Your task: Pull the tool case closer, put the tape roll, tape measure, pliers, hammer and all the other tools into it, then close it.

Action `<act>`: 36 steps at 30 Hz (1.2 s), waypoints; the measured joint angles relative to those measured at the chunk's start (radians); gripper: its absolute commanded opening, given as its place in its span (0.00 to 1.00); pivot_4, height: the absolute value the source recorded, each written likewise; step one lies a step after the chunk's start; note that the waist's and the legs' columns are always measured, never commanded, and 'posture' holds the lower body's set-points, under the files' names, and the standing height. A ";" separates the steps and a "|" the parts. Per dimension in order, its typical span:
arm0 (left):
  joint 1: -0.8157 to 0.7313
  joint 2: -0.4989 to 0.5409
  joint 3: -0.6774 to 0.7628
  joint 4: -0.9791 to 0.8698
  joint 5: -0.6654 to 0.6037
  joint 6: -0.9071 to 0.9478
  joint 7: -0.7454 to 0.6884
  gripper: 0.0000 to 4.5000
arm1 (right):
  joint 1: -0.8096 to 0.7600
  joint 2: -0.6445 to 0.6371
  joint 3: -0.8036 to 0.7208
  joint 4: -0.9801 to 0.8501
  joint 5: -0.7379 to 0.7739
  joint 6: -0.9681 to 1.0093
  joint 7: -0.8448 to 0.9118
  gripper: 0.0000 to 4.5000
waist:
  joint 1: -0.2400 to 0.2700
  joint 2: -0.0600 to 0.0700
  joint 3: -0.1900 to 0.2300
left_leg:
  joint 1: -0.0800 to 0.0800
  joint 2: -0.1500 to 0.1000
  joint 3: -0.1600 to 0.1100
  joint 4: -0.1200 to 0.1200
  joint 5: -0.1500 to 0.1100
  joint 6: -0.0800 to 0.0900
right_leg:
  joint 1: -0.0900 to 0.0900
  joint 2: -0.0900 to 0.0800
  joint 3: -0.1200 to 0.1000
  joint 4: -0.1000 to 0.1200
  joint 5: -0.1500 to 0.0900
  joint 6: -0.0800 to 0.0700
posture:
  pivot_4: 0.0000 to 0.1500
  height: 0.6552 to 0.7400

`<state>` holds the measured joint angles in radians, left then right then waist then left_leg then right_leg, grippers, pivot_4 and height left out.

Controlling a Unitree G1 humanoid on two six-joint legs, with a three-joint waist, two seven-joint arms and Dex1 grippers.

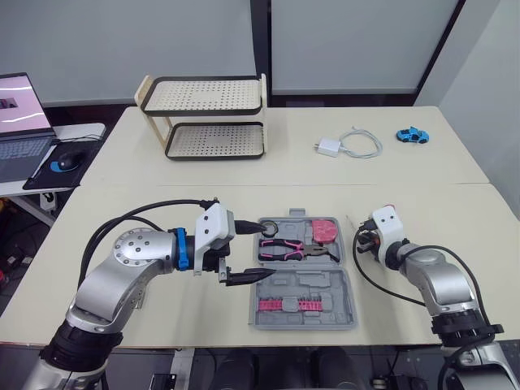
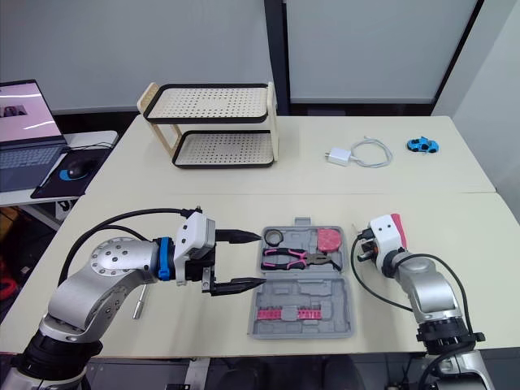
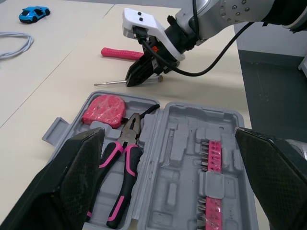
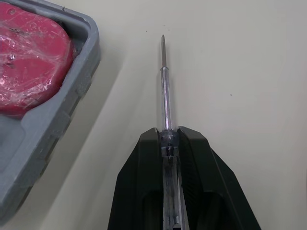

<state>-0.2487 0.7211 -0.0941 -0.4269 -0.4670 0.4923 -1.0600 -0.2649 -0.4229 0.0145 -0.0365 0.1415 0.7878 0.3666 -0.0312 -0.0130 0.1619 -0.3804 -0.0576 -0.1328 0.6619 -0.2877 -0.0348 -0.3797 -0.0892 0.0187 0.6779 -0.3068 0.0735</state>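
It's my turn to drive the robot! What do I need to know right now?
Left hand: open, at the open tool case's left edge.
Right hand: shut on a screwdriver, right of the case.
In the case: tape roll, pliers, tape measure.
To do: screwdriver in, the pink-handled tool near the right arm too, then close the case.

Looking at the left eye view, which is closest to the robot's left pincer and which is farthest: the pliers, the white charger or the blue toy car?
1. Pliers, in the case, right beside the left pincer.
2. Charger, across the table, towards the right.
3. Toy car, far right corner.
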 measured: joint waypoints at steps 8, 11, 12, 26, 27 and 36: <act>0.016 0.025 -0.002 -0.013 0.000 0.000 -0.021 1.00 | 0.188 0.046 -0.129 -0.392 0.072 0.176 -0.064 0.05 | 0.003 0.000 0.000 | -0.001 0.000 -0.001 0.000 0.000 0.000 | -0.001 0.000 0.000 0.000 0.000 0.000 | 1.00 1.00; 0.026 0.036 -0.010 -0.016 0.002 -0.007 -0.041 1.00 | 0.275 0.084 -0.171 -0.514 0.089 0.236 -0.096 0.05 | 0.003 0.000 0.000 | -0.001 0.000 -0.001 0.000 0.000 0.000 | -0.001 0.000 0.000 0.000 0.000 0.000 | 1.00 1.00; 0.030 0.043 -0.017 -0.016 0.004 -0.017 -0.051 1.00 | 0.319 0.098 -0.181 -0.553 0.097 0.256 -0.107 0.05 | 0.003 0.000 0.000 | -0.001 0.000 -0.001 0.000 0.000 0.000 | -0.001 0.000 0.000 0.000 0.000 0.000 | 1.00 1.00; 0.047 0.045 -0.039 -0.014 0.027 -0.063 -0.088 1.00 | 0.450 0.204 -0.187 -0.611 0.116 0.270 -0.185 0.05 | 0.002 0.001 0.000 | 0.000 0.000 0.000 -0.001 0.000 0.000 | -0.001 0.001 0.001 0.000 0.000 0.000 | 1.00 1.00; 0.047 0.048 -0.039 -0.014 0.027 -0.063 -0.089 1.00 | 0.450 0.212 -0.188 -0.608 0.116 0.270 -0.193 0.05 | 0.002 0.001 0.000 | 0.000 0.000 0.000 -0.001 0.000 0.000 | -0.001 0.001 0.001 0.000 0.000 0.000 | 1.00 1.00; 0.052 0.061 -0.039 -0.029 0.028 -0.063 -0.087 1.00 | 0.469 0.269 -0.172 -0.576 0.113 0.225 -0.233 0.05 | 0.001 0.001 0.000 | 0.000 0.000 0.000 -0.001 0.000 0.000 | -0.001 0.001 0.001 0.000 0.000 0.000 | 1.00 1.00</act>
<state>-0.1972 0.7820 -0.1331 -0.4560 -0.4388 0.4295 -1.1473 0.2037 -0.1536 -0.1578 -0.6125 0.2545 1.0123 0.1331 -0.0300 -0.0121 0.1620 -0.3804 -0.0573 -0.1330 0.6613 -0.2879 -0.0345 -0.3804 -0.0887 0.0194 0.6782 -0.3070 0.0735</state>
